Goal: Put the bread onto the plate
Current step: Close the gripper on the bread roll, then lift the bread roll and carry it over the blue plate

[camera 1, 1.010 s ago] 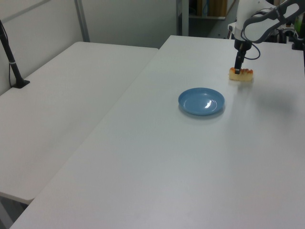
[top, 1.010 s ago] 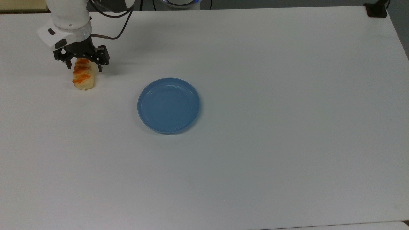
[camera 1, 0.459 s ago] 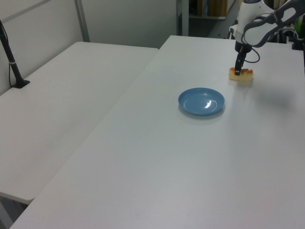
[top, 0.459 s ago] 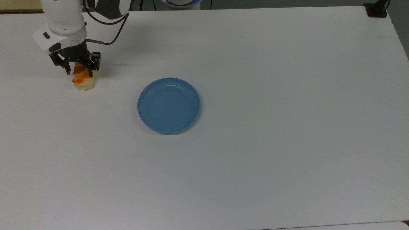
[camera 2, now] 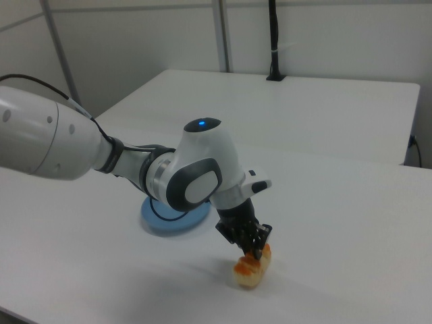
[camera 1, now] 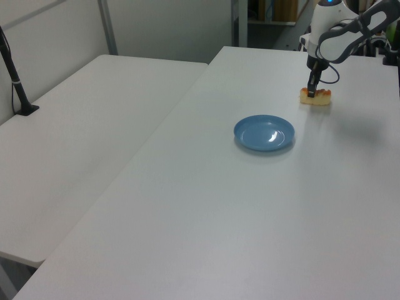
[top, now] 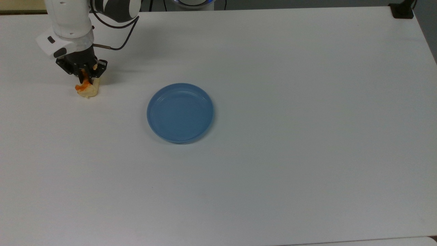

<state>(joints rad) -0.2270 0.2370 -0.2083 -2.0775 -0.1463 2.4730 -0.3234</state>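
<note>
The bread (top: 86,90), a pale-yellow roll with orange-brown patches, lies on the white table near the top view's far left. My gripper (top: 85,78) stands nearly straight down on the roll's middle, its black fingers shut on it and pinching it narrow. The left view shows the bread (camera 1: 317,96) under the gripper (camera 1: 310,90), and in the right view the gripper (camera 2: 254,251) bites into the bread (camera 2: 250,272) from above. The light-blue plate (top: 180,112) sits bare to the right of the bread in the top view, also seen as plate (camera 1: 264,132) and plate (camera 2: 162,223).
A black clamp base (top: 403,10) stands at the table's far right corner in the top view. A second white table (camera 1: 81,119) with a black pole (camera 1: 14,75) adjoins on the left view's left. A black cable (top: 116,44) hangs beside the wrist.
The fingers have drawn together from wide open to shut on the bread's middle, and the gripper has come down onto it. The plate has not moved.
</note>
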